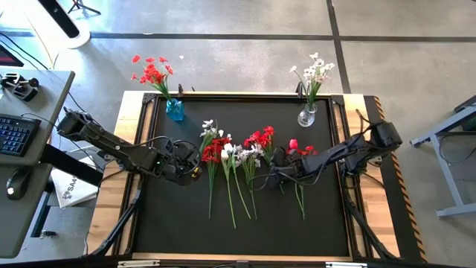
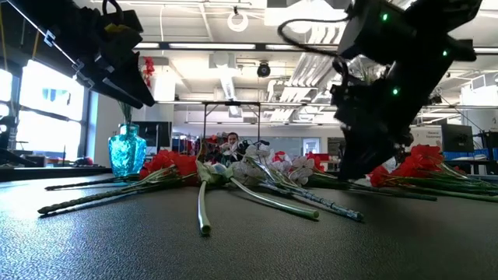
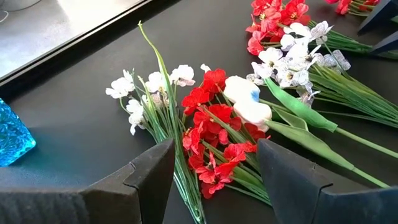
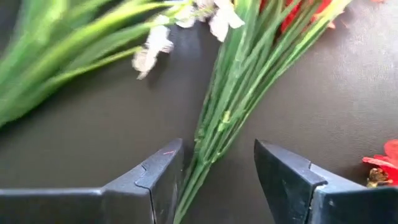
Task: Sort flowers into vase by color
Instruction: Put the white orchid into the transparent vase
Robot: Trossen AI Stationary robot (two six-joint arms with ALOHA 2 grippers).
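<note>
A pile of loose flowers [image 1: 236, 160] lies flat on the black mat, red and white blooms mixed, with their green stems pointing to the near edge. My left gripper [image 1: 195, 167] [image 3: 214, 146] is open and low at the pile's left side. Its fingers stand on either side of a red bloom cluster [image 3: 211, 149] without touching it. My right gripper [image 1: 274, 173] [image 4: 217, 146] is open too. A bundle of green stems [image 4: 214, 134] runs between its fingers, apart from both. A blue vase [image 1: 175, 109] holds red flowers. A clear vase [image 1: 306, 116] holds white ones.
Both vases stand near the mat's far edge, blue on the left and clear on the right. More red blooms [image 1: 301, 149] lie just right of the right gripper. The mat's raised black frame [image 1: 126, 171] borders the work area. A desk with a keyboard [image 1: 15, 134] stands left of the table.
</note>
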